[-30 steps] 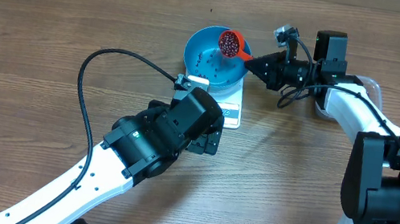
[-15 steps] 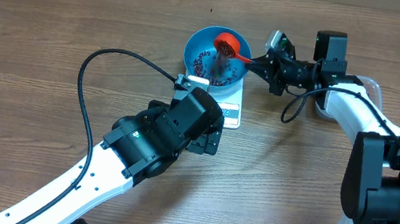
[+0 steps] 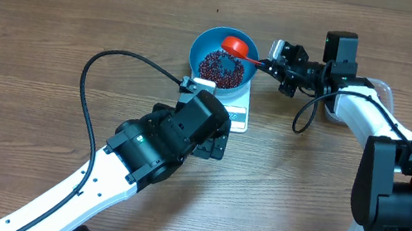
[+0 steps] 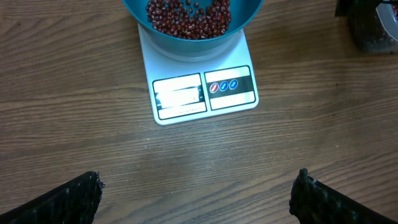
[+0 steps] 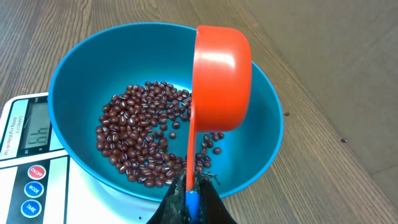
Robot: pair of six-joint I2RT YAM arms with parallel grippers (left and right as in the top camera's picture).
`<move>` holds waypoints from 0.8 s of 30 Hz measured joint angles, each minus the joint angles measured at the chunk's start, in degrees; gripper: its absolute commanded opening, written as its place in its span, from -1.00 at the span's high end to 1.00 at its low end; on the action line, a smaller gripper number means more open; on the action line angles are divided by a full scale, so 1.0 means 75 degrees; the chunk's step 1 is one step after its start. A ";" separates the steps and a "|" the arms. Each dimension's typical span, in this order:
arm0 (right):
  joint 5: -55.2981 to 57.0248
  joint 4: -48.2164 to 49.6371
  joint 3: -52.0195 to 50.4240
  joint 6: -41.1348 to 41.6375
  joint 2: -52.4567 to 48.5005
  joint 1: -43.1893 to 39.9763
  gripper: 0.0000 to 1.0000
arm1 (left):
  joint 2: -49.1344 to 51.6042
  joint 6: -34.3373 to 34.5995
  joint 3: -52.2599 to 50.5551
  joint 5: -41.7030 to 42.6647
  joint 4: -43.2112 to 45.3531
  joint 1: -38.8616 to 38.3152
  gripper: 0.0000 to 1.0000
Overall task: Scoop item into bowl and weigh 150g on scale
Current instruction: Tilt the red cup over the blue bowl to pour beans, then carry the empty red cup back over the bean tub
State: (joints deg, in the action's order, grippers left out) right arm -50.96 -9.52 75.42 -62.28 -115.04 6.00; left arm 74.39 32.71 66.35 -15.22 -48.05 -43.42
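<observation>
Beans now in bowl; scale display edge faces left tool.

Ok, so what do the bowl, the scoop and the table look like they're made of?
The bowl: likely plastic, smooth even blue with a soft sheen. The scoop: probably plastic too, glossy orange-red with highlights on its back. The table: wood or wood-look laminate, brown grain lines, matte; which, I can't tell.

A brown wood-grain counter fills the frame. A small flat white rectangular kitchen scale lies on it at upper centre, with a stray dark bean nearby.
</observation>
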 measured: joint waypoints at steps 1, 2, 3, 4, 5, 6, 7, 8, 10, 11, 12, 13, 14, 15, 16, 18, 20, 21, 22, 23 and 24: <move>-0.0003 -0.0015 0.0000 -0.0015 0.0000 -0.0003 0.93 | 0.0000 0.0000 -0.0003 0.0000 0.0000 0.0000 -0.99; -0.0003 -0.0017 0.0000 -0.0006 0.0000 0.0000 0.93 | 0.0000 0.0000 -0.0003 0.0000 0.0000 0.0000 -0.99; -0.0003 -0.0012 0.0000 0.0044 0.0000 0.0000 0.93 | 0.0000 0.0000 0.0000 0.0000 0.0000 0.0000 -0.99; 0.0000 -0.0015 0.0000 0.0099 0.0000 0.0000 0.93 | 0.0000 0.0000 -0.0003 0.0000 0.0000 0.0000 -0.99; 0.0003 -0.0009 0.0000 0.0236 0.0000 -0.0003 0.93 | 0.0000 0.0000 -0.0003 0.0000 0.0000 0.0000 -0.99; 0.0003 -0.0012 0.0000 0.0455 0.0012 -0.0003 0.92 | 0.0000 0.0000 -0.0003 0.0000 0.0000 0.0000 -0.99; 0.0009 -0.0017 0.0000 0.0548 0.0020 -0.0003 0.93 | 0.0000 0.0000 -0.0003 0.0000 0.0000 0.0000 -0.99; 0.0026 -0.0020 0.0000 0.0863 0.0082 -0.0003 0.93 | 0.0000 0.0000 0.0000 0.0000 0.0000 0.0000 -0.99; 0.0032 -0.0076 0.0000 0.1451 0.0297 -0.0009 0.93 | 0.0000 0.0000 -0.0003 0.0000 0.0000 0.0000 -0.99; 0.0038 -0.0102 0.0000 0.1719 0.0443 -0.0012 0.93 | 0.0000 0.0000 -0.0003 0.0000 0.0000 0.0000 -0.99; 0.0044 -0.0178 0.0000 0.2046 0.0638 -0.0012 0.93 | 0.0000 0.0000 -0.0003 0.0000 0.0000 0.0000 -0.99; 0.0047 -0.0207 0.0000 0.2247 0.0784 -0.0012 0.93 | 0.0000 0.0000 0.0000 0.0000 0.0000 0.0000 -0.99; 0.0044 -0.0248 0.0000 0.2553 0.1032 -0.0017 0.93 | 0.0000 0.0000 0.0000 0.0000 0.0000 0.0000 -0.99; 0.0044 -0.0283 0.0000 0.2725 0.1169 -0.0017 0.93 | 0.0000 0.0000 0.0000 0.0000 0.0000 0.0000 -0.99; 0.0038 -0.0367 0.0000 0.3133 0.1469 -0.0032 0.93 | 0.0000 0.0000 0.0000 0.0000 0.0000 0.0000 -0.99; 0.0041 -0.0603 0.0000 0.3526 0.1784 -0.0047 0.93 | 0.0000 0.0000 0.0000 0.0000 0.0000 0.0000 -0.99; 0.0055 -0.0889 0.0000 0.3754 0.2081 -0.0052 0.93 | 0.0000 0.0000 -0.0003 0.0000 0.0000 0.0000 -0.99; 0.0122 -0.1029 0.0000 0.3870 0.2235 -0.0052 0.93 | 0.0000 0.0000 -0.0003 0.0000 0.0000 0.0000 -0.99; 0.0271 -0.1145 0.0000 0.4007 0.2358 -0.0052 0.93 | 0.0000 0.0000 -0.0003 0.0000 -0.0003 0.0000 -0.99; 0.0490 -0.1274 0.0000 0.4237 0.2500 -0.0055 0.93 | 0.0000 0.0000 -0.0003 0.0000 -0.0003 0.0000 -0.99; 0.0801 -0.1367 0.0000 0.4543 0.2658 -0.0070 0.93 | 0.0000 0.0000 0.0000 0.0000 -0.0003 0.0000 -0.99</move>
State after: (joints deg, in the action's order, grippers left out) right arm -44.95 -19.77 75.42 -28.21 -95.11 5.48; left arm 74.39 32.71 66.35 -15.22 -48.07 -43.42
